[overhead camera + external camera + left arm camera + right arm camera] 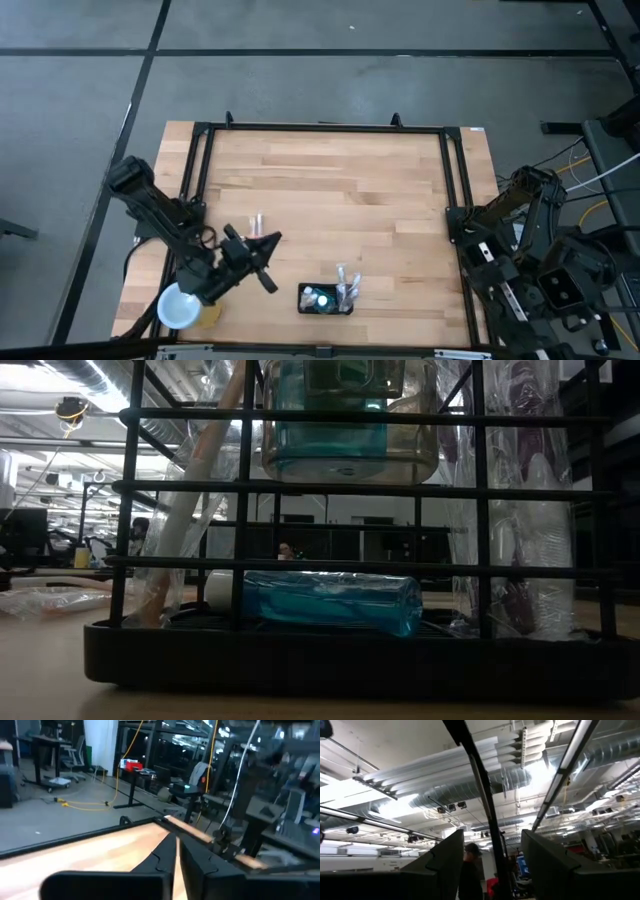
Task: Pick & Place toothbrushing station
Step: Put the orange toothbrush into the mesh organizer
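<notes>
On pale plank table, black slotted toothbrushing station (rounded corners)

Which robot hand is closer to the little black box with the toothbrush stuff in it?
The left one. The left gripper hovers over the table just beside the black box, fingers shut. The right gripper waits out at the table's right edge, much farther away.

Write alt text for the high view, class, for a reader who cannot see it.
A small black toothbrushing station sits near the front edge of a wooden table. The left claw, shut and empty, hovers to its left above the bare tabletop. The right arm waits folded off the table's right side.
</notes>
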